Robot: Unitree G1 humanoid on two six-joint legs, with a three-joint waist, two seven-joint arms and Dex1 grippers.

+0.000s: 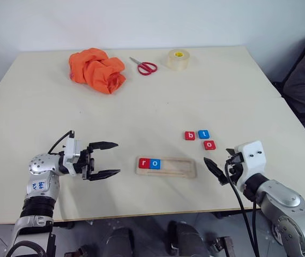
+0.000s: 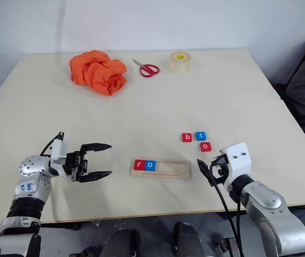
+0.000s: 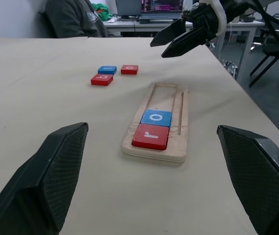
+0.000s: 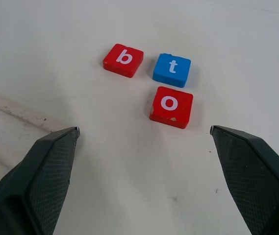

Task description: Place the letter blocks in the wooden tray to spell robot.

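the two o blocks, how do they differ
The blue o block sits in the wooden tray, right beside the red r block; the red o block lies loose on the table, outside the tray. The blue one touches its neighbour, while the red one sits slightly apart from the b block and t block. Both are flat rounded squares with a white lowercase o, lying face up.

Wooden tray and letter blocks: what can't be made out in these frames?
- Wooden tray: right wrist view, cut off by the picture's edge; its blocks are out of frame.
- Red b block, blue t block and red o block: left wrist view, letters too small and foreshortened to read.
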